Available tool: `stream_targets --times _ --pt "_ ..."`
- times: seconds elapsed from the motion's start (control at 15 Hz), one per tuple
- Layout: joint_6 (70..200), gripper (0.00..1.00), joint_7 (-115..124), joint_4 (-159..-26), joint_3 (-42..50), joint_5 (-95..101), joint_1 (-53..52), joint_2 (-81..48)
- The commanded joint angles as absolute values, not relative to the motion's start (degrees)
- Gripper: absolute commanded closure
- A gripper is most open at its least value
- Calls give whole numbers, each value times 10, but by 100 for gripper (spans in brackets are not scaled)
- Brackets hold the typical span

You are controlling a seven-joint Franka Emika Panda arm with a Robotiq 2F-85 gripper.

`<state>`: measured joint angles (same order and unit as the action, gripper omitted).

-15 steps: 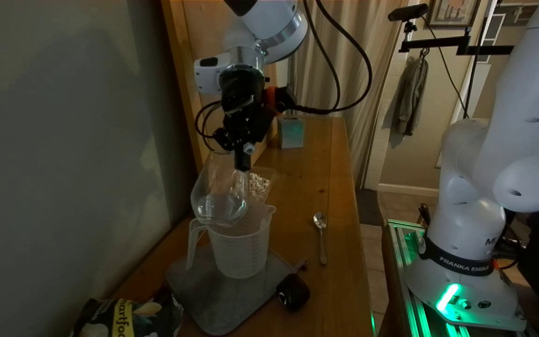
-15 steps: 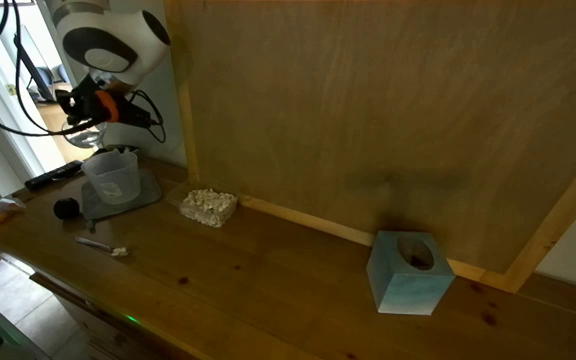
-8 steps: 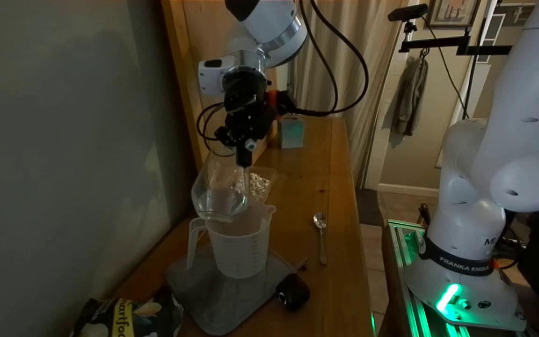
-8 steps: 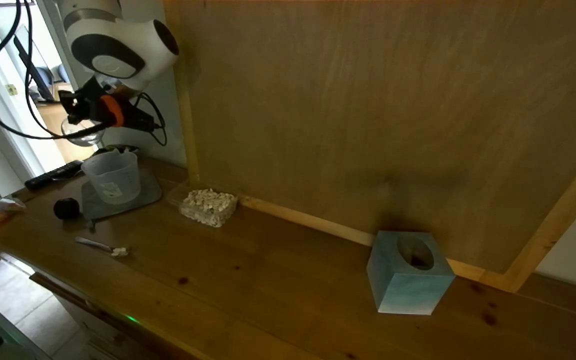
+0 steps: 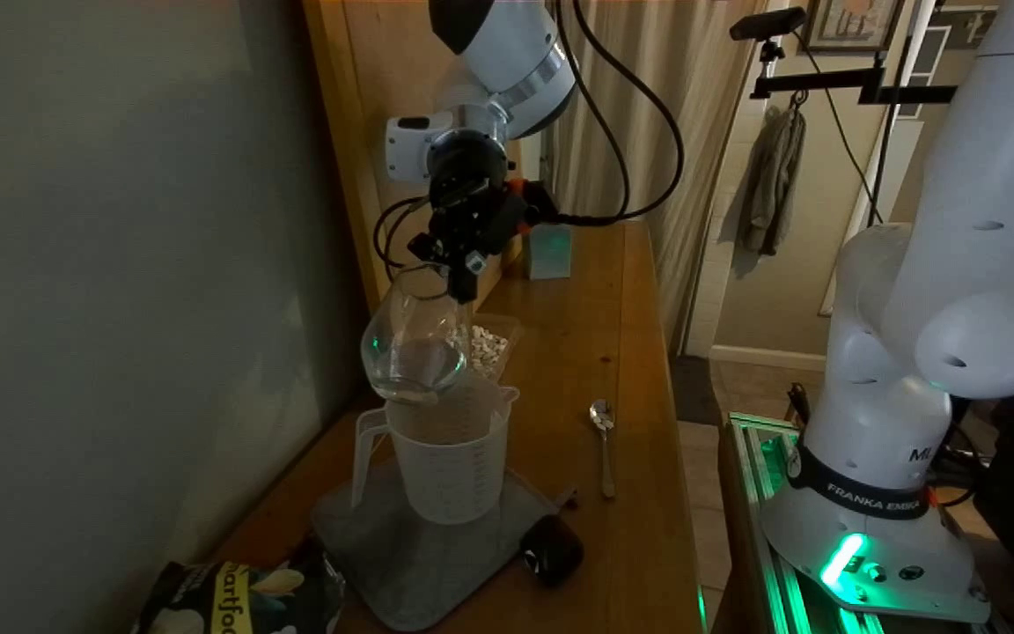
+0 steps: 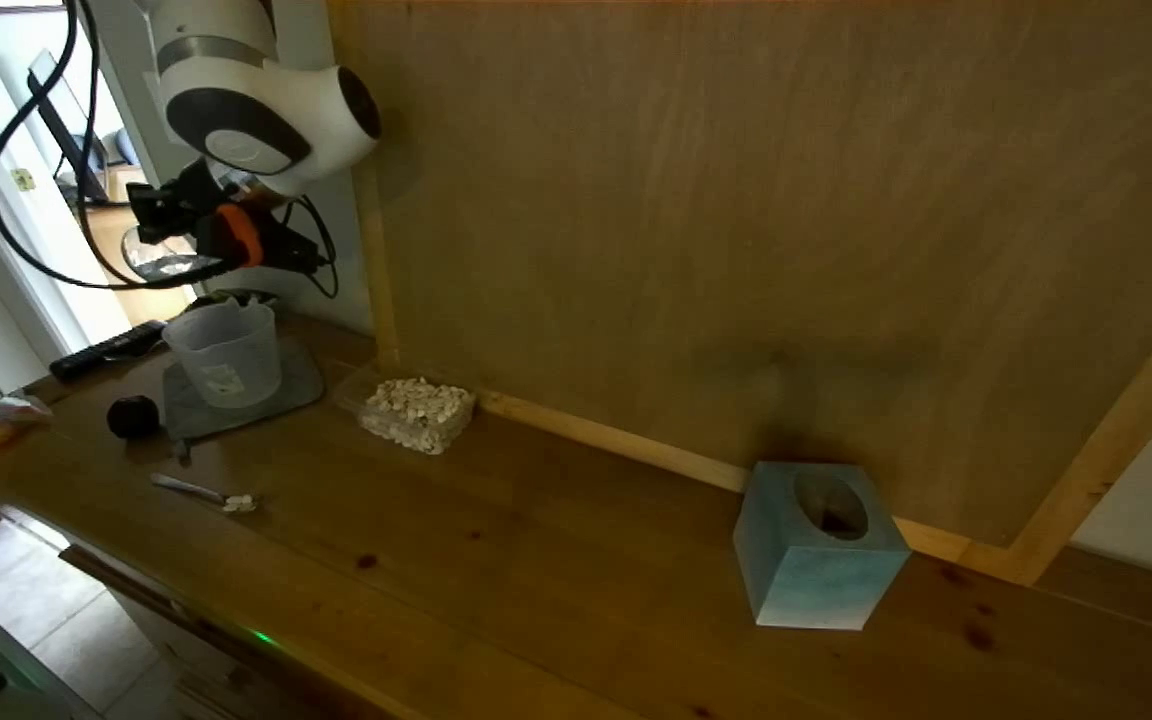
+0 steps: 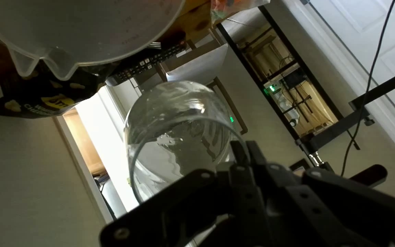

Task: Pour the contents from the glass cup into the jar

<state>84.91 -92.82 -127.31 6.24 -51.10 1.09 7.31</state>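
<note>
In an exterior view the gripper (image 5: 463, 287) had the stemless glass (image 5: 406, 330) pinched by its rim, higher than the nearby measuring jug (image 5: 450, 480), mouth up, long axis kinda leaning, clear liquid (image 5: 423, 361) pooled low. In an exterior view a clear tub (image 6: 352, 392) was piled with pale flakes (image 6: 421, 400). Wrist view: glass's mouth pointed our way.

Panda arm (image 5: 956, 291), exterior view: the base (image 5: 877, 550), bearing a lit green strip, stands at right; the forearm (image 5: 516, 66) slopes down at left. Below the wrist (image 5: 417, 148) sits the gripper (image 5: 463, 286); wrist view, its fingers (image 7: 256, 154) nearly together.
</note>
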Motion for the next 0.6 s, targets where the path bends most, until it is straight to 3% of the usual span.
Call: stream_targets --times 0.0,0.53 --pt "820 99 -957 -1261 65 -543 23 53" --pt "799 99 -1001 -1262 66 -574 34 36"
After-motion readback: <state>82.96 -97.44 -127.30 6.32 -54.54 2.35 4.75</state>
